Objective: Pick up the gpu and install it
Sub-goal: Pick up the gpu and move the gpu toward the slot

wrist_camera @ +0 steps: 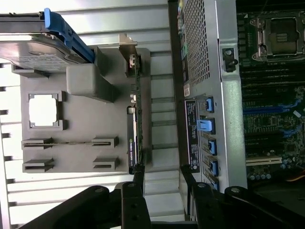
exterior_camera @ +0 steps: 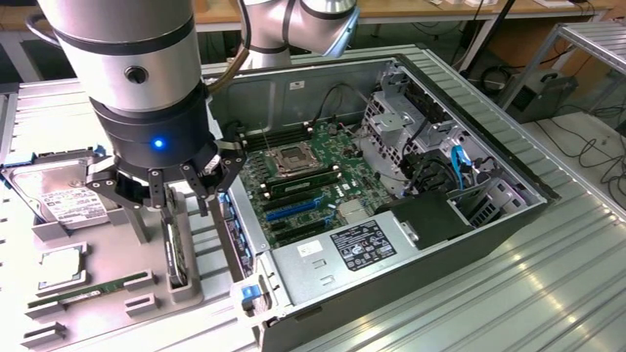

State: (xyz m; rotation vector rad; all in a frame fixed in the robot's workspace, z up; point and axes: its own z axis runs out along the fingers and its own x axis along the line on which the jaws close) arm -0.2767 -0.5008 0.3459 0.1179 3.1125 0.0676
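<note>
Exterior view: your gripper point(exterior_camera: 181, 202) hangs with jaws part open, nothing held. Gpu point(exterior_camera: 174, 249) stands on edge in slot of grey tray point(exterior_camera: 108, 321), just beneath gripper. Open computer case point(exterior_camera: 391, 220) sits just beside gripper, toward exterior view's right.

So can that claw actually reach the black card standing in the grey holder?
Probably yes. The gripper hangs open just above the gpu, which stands on edge in the grey holder, upper edge uncovered. The computer case stands close beside it, so that side looks tight.
</note>
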